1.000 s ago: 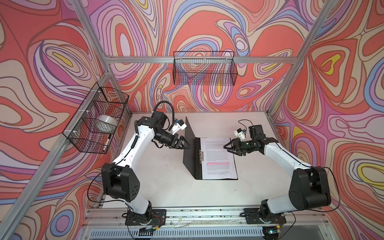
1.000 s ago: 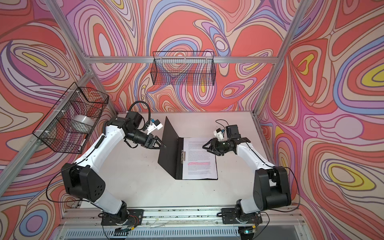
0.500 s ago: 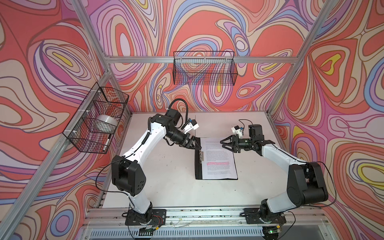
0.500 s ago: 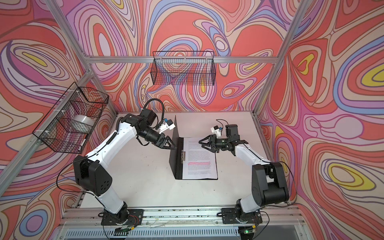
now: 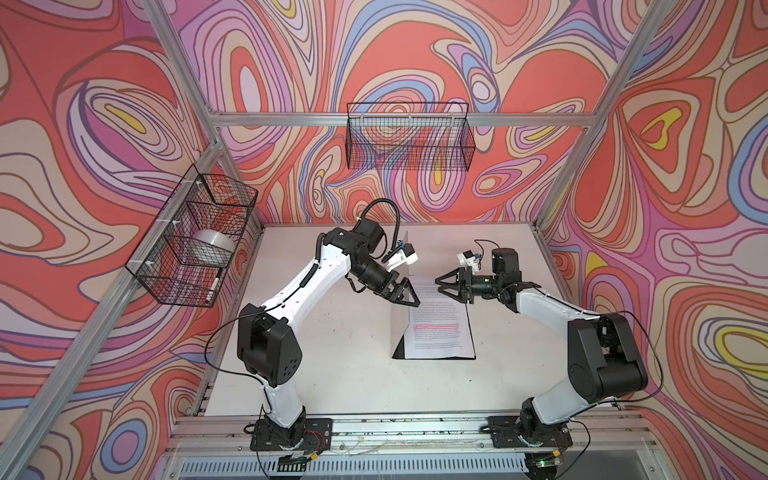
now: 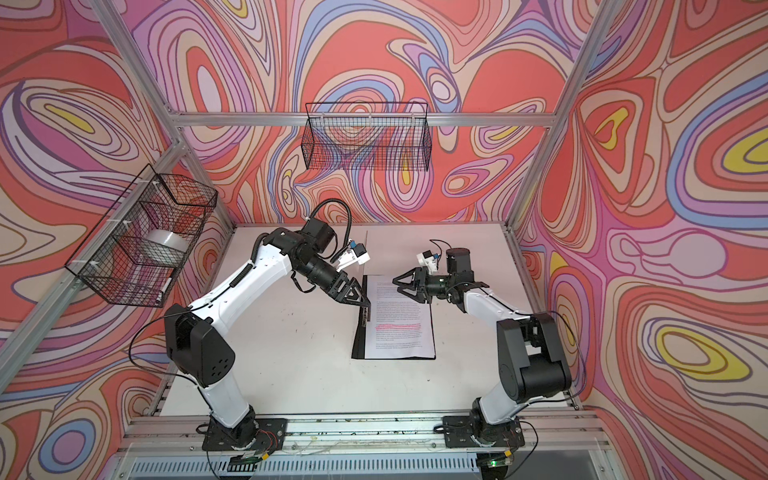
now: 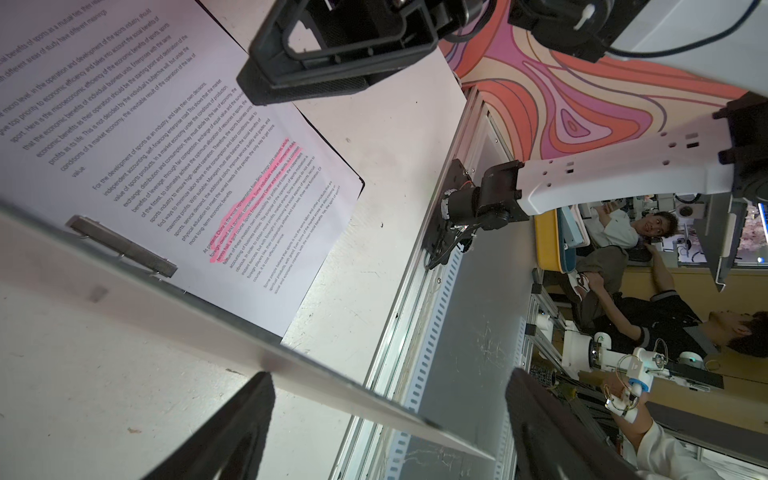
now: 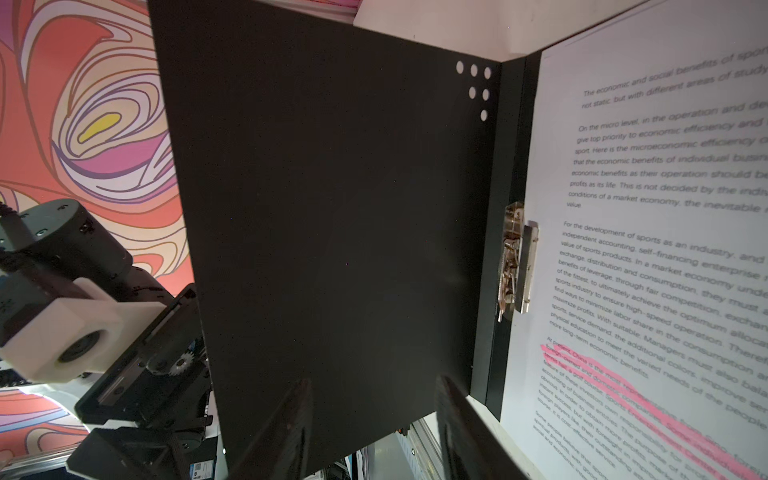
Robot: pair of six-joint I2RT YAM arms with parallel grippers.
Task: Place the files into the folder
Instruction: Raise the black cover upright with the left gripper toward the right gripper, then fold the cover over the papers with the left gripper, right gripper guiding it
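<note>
With the files (image 5: 438, 328) lying inside the folder (image 8: 484, 208) and its cover (image 8: 332, 208) near upright, the left gripper (image 5: 409, 294) — jaws wide astride the cover's edge — looked to need a slow, even push down, while the right gripper (image 5: 440, 286) hovered parted, empty.

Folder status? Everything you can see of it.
The folder is open: matte black inside, pale outside, six pale dots near one corner. Its back panel lies flat on the table under the files, with a metal clip beside the spine. The cover stands roughly upright, its free edge inside the open left gripper.
</note>
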